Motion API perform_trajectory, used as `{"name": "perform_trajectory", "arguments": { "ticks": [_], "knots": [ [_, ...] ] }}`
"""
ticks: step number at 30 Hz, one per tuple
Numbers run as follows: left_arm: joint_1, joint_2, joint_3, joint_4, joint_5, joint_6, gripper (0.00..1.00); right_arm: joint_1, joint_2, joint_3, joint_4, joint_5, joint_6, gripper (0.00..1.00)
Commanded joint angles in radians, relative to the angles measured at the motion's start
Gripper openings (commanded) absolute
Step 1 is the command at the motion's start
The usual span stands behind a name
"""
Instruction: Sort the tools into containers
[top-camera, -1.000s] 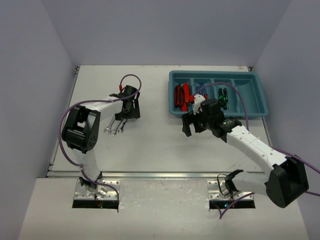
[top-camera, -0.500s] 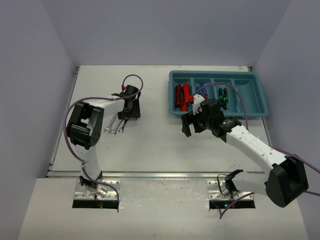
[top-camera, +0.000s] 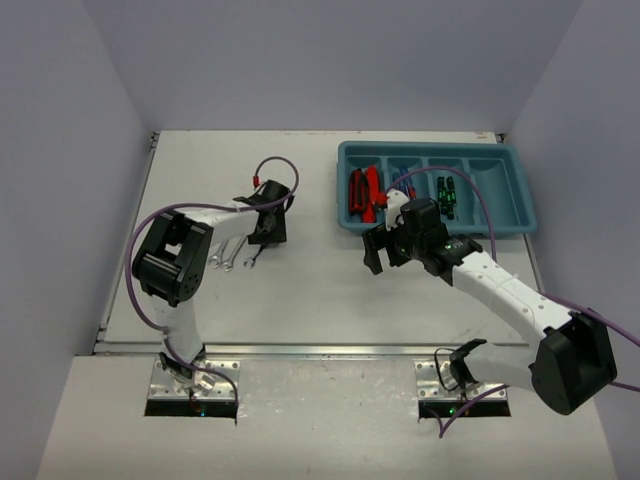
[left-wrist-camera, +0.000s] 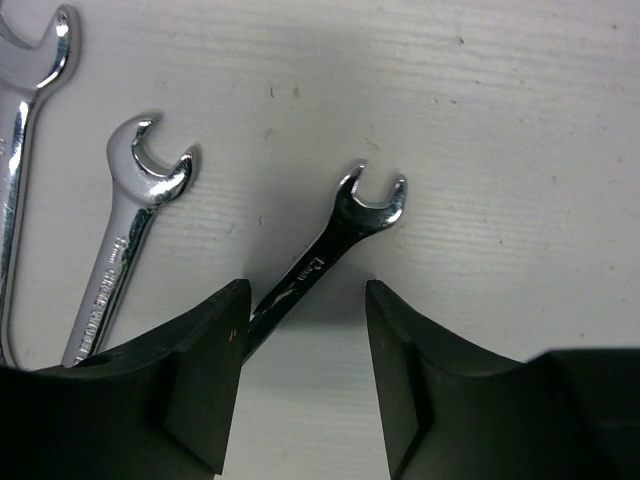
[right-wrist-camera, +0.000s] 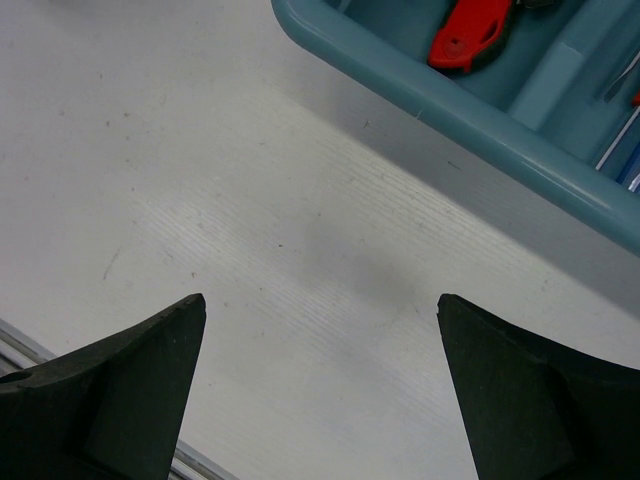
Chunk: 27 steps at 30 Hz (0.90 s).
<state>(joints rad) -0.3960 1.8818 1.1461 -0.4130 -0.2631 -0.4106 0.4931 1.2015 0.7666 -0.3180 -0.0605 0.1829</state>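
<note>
Three small silver wrenches (top-camera: 232, 258) lie on the table at the left; in the left wrist view they show side by side, and the rightmost wrench (left-wrist-camera: 340, 235) looks dark. My left gripper (top-camera: 264, 238) (left-wrist-camera: 305, 292) is open just over that wrench, whose shaft runs between the jaws against the left finger (left-wrist-camera: 200, 370). The teal tray (top-camera: 520, 195) at the back right holds red-and-black tools (top-camera: 362, 192), blue screwdrivers (top-camera: 402, 175) and black screwdrivers with green marks (top-camera: 445, 192). My right gripper (top-camera: 374, 252) (right-wrist-camera: 320, 300) is open and empty over bare table, in front of the tray's near left corner (right-wrist-camera: 480, 110).
The tray's rightmost compartment (top-camera: 495, 185) shows no tools. A red tool (right-wrist-camera: 470, 35) lies in the tray just beyond the right gripper. The table's near metal edge (top-camera: 300, 349) runs beneath both arms. Purple cables loop over both wrists.
</note>
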Motion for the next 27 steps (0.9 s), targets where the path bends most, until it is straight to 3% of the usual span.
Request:
{"name": "perform_trajectory", "arguments": {
  "ticks": [1,4,7,9,12,21,27],
  "knots": [
    [-0.033,0.025,-0.066,-0.145,0.002,-0.021,0.45,-0.004,-0.023,-0.003,0.045,-0.001,-0.011,0.96],
    [-0.048,0.011,-0.069,-0.172,-0.017,-0.029,0.4,-0.004,-0.022,-0.003,0.048,-0.002,-0.011,0.96],
    [-0.053,0.0,-0.078,-0.173,-0.013,-0.028,0.27,-0.004,-0.02,-0.001,0.047,-0.004,-0.01,0.96],
    [-0.054,0.004,-0.086,-0.163,0.004,-0.023,0.13,-0.002,-0.021,-0.001,0.046,-0.002,-0.011,0.96],
    [-0.056,0.023,-0.092,-0.152,0.024,-0.027,0.07,-0.004,-0.025,-0.003,0.045,-0.002,-0.013,0.96],
    [-0.113,0.066,-0.101,-0.155,0.015,-0.071,0.08,-0.003,-0.017,-0.004,0.045,-0.005,-0.013,0.96],
    [-0.139,0.065,-0.106,-0.188,0.024,-0.07,0.29,-0.002,-0.013,0.0,0.042,0.007,-0.016,0.96]
  ]
}}
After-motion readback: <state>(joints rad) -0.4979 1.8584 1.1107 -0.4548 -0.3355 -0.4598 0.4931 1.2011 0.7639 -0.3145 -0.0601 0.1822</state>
